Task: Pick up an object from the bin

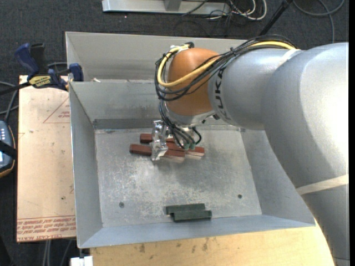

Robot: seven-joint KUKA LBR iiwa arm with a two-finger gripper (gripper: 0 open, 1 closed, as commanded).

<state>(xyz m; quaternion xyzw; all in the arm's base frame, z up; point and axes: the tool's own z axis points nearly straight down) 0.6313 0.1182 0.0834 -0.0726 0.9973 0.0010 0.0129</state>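
A few reddish-brown flat bars (187, 152) lie crossed in a small heap at 12 o'clock on the floor of the grey metal bin (83, 165), near its back wall. The silver gripper (159, 147) is down on the heap, with bars jutting out at 3 and 9 o'clock. Whether it is open or clamped cannot be told. A dark green rectangular block (189, 212) lies well apart at 6 o'clock, with bare floor between.

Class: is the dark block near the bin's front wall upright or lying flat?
Lying flat: the dark block rests lengthwise on the bin floor.
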